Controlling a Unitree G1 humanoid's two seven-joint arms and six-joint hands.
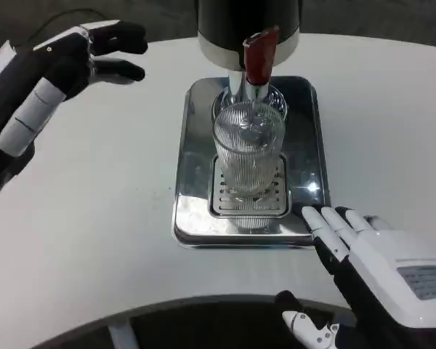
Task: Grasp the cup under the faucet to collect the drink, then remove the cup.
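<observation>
Squarely on the slotted grate (250, 195) of the steel drip tray (191, 218) stands the ribbed glass cup (248, 149), upright and directly under the faucet (258, 62), whose red lever slants above the cup's mouth. Behind the cup, at the tray's far edge, rises the dark drink dispenser (248, 25) with its chrome band. Whether any drink has collected in the cup is hard to judge, since the ribbed glass and the reflections from the tray blur its contents.

Nearer than the cup and to its right, the right hand (381, 265) is held well above the white table (94, 218), its white back upward. Its fingers (333, 231) are stretched out and slightly apart, their tips overlapping the tray's front right corner in view, but well above its rim; they hold nothing. The thumb shows below, spread away from the rest.

Well to the left of the cup and farther back, the left hand (76, 62) hangs above the table on its silver forearm. Its black fingers (120, 43) point toward the dispenser, loosely extended and separated, grasping nothing. It is well apart from the tray and the cup.
</observation>
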